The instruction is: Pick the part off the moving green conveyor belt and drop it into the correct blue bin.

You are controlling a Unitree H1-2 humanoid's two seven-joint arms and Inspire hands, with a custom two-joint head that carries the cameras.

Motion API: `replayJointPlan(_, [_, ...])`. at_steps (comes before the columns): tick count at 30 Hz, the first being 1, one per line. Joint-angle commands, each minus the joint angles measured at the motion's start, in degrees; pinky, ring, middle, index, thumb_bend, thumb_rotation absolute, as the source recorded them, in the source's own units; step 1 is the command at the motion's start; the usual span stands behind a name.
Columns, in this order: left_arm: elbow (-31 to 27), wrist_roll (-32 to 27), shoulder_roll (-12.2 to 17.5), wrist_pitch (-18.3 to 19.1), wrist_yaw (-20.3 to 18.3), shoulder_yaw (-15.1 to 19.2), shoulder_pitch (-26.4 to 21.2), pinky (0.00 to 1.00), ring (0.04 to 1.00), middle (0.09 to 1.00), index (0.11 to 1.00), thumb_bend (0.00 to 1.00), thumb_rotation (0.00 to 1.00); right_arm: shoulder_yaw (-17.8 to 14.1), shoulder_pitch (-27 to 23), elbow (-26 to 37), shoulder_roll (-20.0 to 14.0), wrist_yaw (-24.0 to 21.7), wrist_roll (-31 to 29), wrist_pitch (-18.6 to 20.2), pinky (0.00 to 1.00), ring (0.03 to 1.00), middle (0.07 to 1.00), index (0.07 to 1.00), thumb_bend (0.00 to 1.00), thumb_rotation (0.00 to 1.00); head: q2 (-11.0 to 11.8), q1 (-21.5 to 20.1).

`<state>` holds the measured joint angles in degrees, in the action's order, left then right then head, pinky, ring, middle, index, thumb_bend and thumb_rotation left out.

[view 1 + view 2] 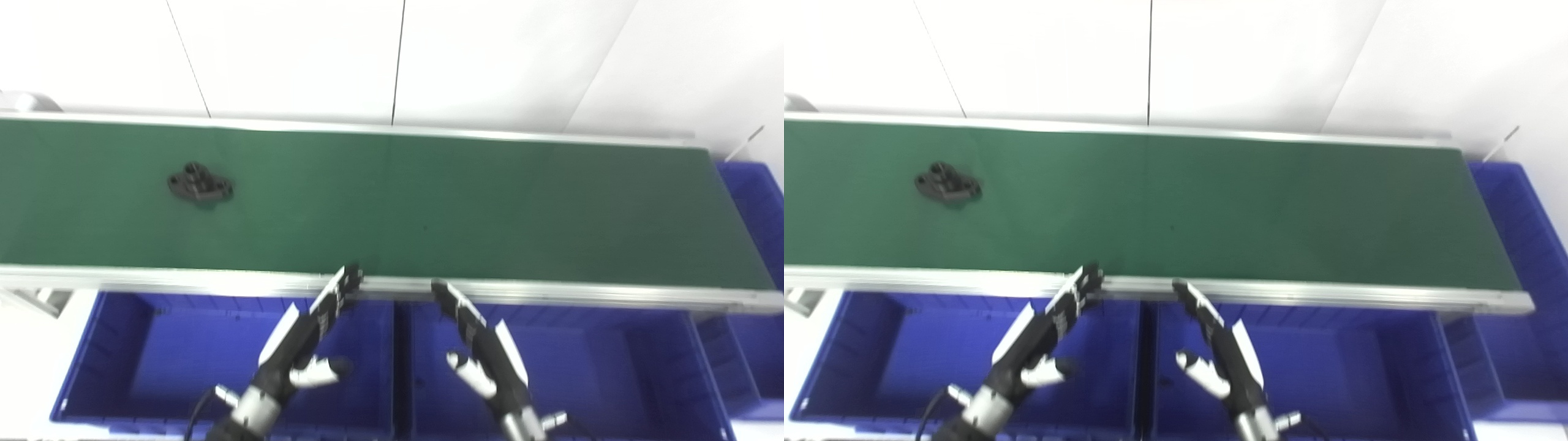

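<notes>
A dark part (201,184) lies on the left stretch of the green conveyor belt (429,208), well apart from both hands. The left hand (304,340) and right hand (482,346) hover empty over two blue bins (122,361) (612,367), fingers extended and spread toward the belt's near rail.

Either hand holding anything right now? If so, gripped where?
Nothing held. Left hand and right hand are both open above the blue bins; the part lies untouched on the belt.
</notes>
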<state>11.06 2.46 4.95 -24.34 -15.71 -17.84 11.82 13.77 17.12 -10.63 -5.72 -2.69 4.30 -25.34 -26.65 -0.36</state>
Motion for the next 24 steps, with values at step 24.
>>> replayJointPlan(24, [2.28,1.79,-2.22,-2.54,1.41,-1.19,-2.62,0.84,0.932,0.942,0.985,0.95,0.74,-1.41,-0.37,2.8,-1.02,-1.67,-4.51,-1.59,0.9,0.898,0.895,0.901,0.88,0.78,1.41,5.27])
